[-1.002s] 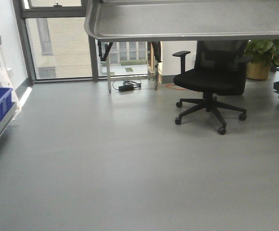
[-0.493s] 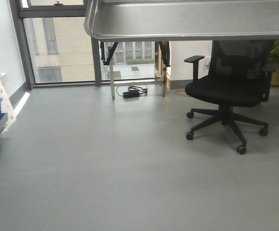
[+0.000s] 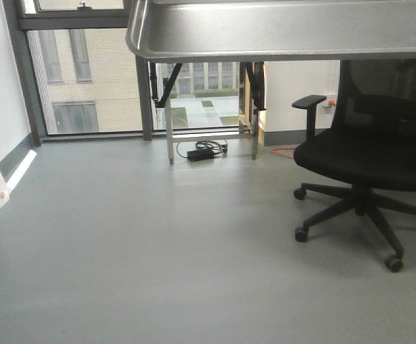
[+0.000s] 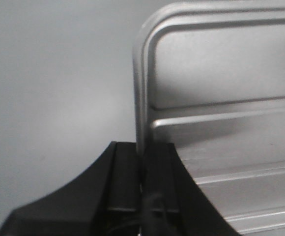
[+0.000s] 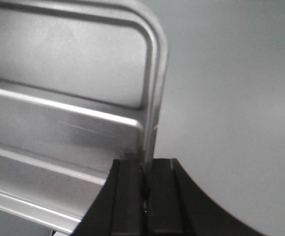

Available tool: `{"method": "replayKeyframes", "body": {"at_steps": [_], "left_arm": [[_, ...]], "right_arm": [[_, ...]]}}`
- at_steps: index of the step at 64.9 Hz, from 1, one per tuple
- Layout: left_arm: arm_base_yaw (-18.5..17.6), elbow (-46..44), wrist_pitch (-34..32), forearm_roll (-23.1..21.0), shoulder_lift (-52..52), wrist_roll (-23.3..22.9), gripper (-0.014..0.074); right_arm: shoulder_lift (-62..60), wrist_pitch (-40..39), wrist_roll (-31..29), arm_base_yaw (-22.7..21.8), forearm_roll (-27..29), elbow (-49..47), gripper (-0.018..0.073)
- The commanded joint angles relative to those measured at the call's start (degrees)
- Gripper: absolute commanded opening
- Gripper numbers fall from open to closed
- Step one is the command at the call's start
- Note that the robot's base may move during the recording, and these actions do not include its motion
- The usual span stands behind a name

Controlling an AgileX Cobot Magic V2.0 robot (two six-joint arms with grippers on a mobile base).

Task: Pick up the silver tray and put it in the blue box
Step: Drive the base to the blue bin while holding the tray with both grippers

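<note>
Since a second ago the office chair (image 3: pixel 366 154) has slid toward the right edge of the front view, and the blue bins at the left have gone from the frame. My left gripper (image 4: pixel 143 164) is closed tight on the rim of the silver tray (image 4: pixel 221 98), and my right gripper (image 5: pixel 143 179) pinches the opposite rim. Held between them, the tray spans the top of the front view, its ridged floor showing bare metal.
</note>
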Motion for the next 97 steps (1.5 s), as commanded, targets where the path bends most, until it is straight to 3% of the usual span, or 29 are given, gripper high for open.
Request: {"method": "replayKeyframes", "body": {"at_steps": [1, 97], "left_arm": [[0.2, -1.8, 0.0, 2.9, -2.0, 0.7, -0.0097], [0.4, -1.8, 0.0, 3.0, -2.0, 0.7, -0.0097]], "right_arm": [[-0.7, -2.9, -0.8, -0.5, -2.6, -1.8, 0.0057], [-0.7, -2.9, -0.8, -0.5, -2.6, -1.8, 0.0057]]}}
